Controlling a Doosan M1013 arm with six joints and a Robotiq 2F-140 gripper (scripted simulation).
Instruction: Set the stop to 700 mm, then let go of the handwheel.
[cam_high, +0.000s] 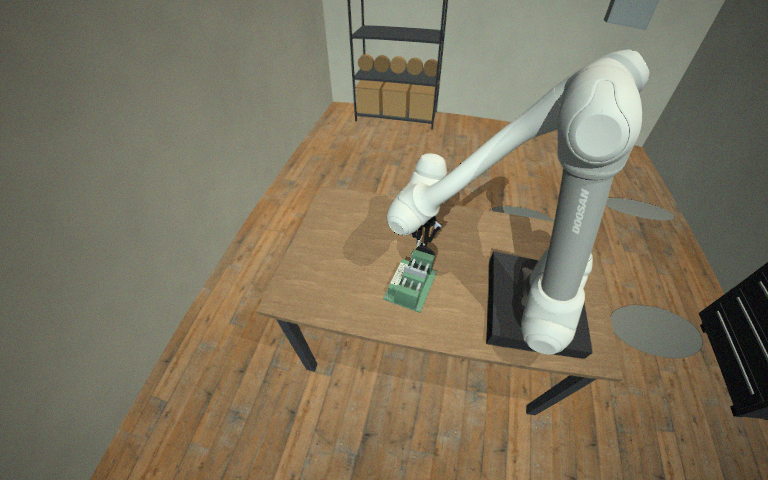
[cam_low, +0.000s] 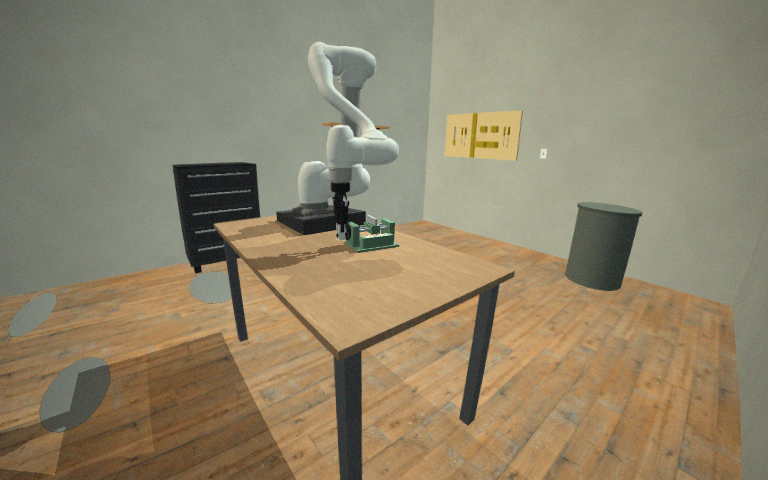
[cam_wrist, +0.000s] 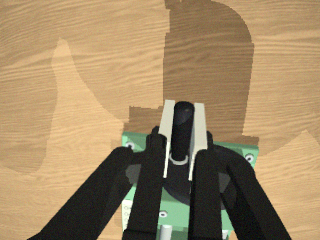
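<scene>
A small green stop fixture (cam_high: 411, 279) with grey rails and a white scale strip sits near the middle of the wooden table; it also shows in the exterior view (cam_low: 372, 236). My gripper (cam_high: 424, 244) hangs straight down at the fixture's far end, seen too in the exterior view (cam_low: 340, 230). In the wrist view the two pale finger pads are shut on a dark cylindrical handwheel grip (cam_wrist: 182, 127) over the green base (cam_wrist: 180, 227). The scale reading is too small to tell.
The arm's black base plate (cam_high: 532, 305) is at the table's right end. A black drawer cabinet (cam_low: 216, 206), a grey bin (cam_low: 603, 244) and a shelf with boxes (cam_high: 396, 62) stand off the table. Grey discs lie on the floor.
</scene>
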